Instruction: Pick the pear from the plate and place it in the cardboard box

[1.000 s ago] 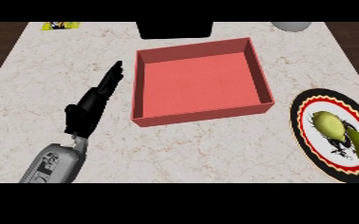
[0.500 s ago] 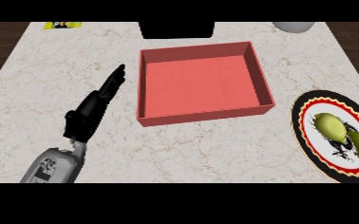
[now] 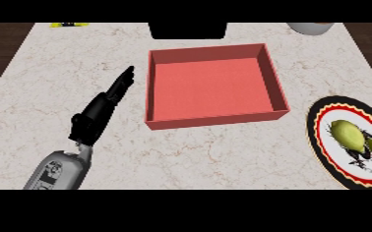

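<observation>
- I see the pear [image 3: 349,133] lying on the plate [image 3: 314,128], at the right edge of the tabletop [image 3: 73,69].
- The red box [image 3: 210,120] sits mid-tabletop, top open, its floor showing bare.
- The left robot hand [image 3: 98,113] is open with straight fingers, just left of the box and apart from it.

Yellow-green pear [image 3: 349,134] lying on a round patterned plate [image 3: 320,142] at 4 o'clock; open, shallow red box [image 3: 212,86] centred, slightly toward 12 o'clock.
</observation>
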